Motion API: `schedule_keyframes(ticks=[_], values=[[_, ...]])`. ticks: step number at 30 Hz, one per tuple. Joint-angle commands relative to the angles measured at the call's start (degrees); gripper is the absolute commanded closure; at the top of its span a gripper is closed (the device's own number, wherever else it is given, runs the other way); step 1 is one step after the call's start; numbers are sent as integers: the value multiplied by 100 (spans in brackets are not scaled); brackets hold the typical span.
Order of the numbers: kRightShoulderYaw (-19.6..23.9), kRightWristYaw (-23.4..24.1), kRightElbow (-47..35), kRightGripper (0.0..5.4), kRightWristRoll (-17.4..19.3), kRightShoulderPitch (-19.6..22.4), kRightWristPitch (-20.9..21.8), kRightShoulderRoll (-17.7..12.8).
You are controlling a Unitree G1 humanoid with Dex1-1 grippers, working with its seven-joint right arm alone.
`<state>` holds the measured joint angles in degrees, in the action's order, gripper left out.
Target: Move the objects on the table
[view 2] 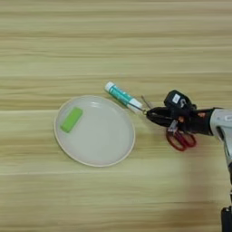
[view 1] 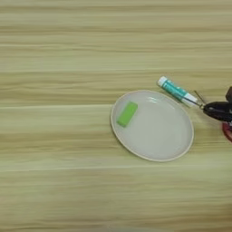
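Note:
The scissors lie right of the plate. Their dark red loop handles (view 2: 181, 139) show below my arm, and a thin silver blade tip (view 2: 146, 102) pokes out above and left of it. My right gripper (view 2: 154, 114) reaches in from the right and sits over the middle of the scissors, its black tip almost touching the tube's end. In the left eye view only the gripper's front (view 1: 217, 110) and a bit of red handle (view 1: 228, 131) show at the right edge. All of this rests on the light-wood table (view 2: 113, 41).
A round pale plate (view 2: 99, 140) lies left of the gripper, with a small green block (view 2: 71, 119) on its left side. A white-and-teal tube (view 2: 123, 97) lies slanted by the plate's upper right rim. My silver forearm (view 2: 222, 124) runs along the right edge.

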<state>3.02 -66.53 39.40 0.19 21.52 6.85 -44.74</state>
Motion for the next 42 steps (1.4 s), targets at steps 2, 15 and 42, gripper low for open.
schedule_keyframes(ticks=[2, 15, 42], values=[[-19, 284, 66, 462, -72, 417, 205, -153], [-159, 366, 446, 462, -179, 478, 390, -74], [-142, 354, 355, 285, -109, 488, 381, -80]])
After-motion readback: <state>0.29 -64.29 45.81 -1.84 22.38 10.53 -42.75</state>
